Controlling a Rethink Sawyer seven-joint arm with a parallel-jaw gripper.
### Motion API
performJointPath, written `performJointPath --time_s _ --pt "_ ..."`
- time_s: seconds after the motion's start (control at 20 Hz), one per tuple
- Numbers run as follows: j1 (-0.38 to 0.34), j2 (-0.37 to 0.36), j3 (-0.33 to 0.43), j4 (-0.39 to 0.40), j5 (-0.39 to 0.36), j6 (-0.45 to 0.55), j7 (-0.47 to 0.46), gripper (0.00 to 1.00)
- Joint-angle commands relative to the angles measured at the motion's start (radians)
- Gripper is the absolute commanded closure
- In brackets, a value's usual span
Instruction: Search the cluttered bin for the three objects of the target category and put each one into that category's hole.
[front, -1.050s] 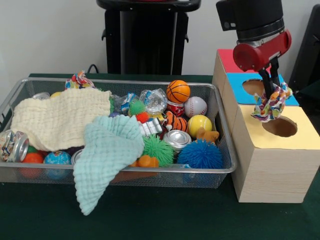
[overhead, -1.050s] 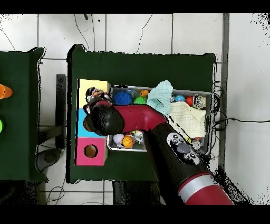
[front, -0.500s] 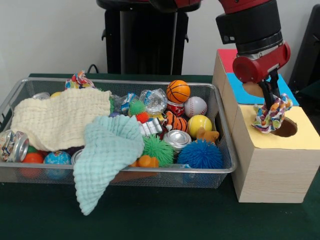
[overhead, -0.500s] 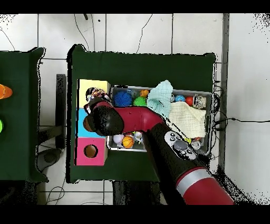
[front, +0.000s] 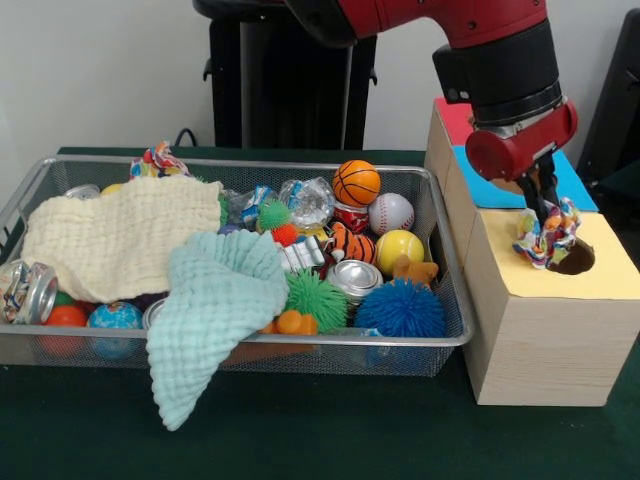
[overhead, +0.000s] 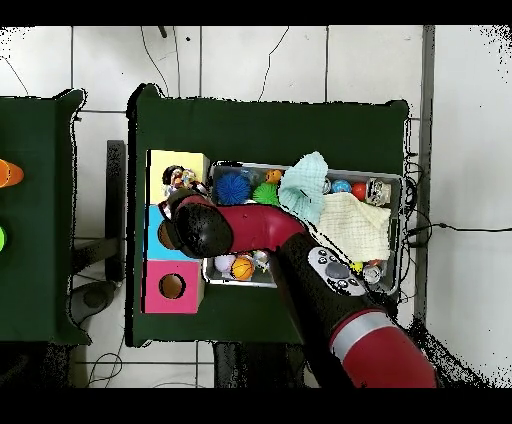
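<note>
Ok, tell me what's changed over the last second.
The end effector, shut on the colourful scrunchie, carried it down and toward the yellow hole, where it now hangs at the rim. It has not let go. The wire bin and its clutter stayed put.

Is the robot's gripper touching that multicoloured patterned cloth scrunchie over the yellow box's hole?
Touching. In the front view the gripper is pinched shut on the multicoloured cloth scrunchie, which hangs from it at the hole in the yellow-topped box.
</note>
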Motion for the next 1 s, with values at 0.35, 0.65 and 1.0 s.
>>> performJointPath --time_s 0.35,0.65,1.0 --pt "0.024 0.140 -0.030 0.005 -0.008 -0.116 0.214 1.00" --pt "0.001 0.162 0.014 -0.008 -0.019 -0.197 0.208 1.00" --pt "-0.015 0.195 0.021 -0.031 -0.035 -0.228 0.180 1.00"
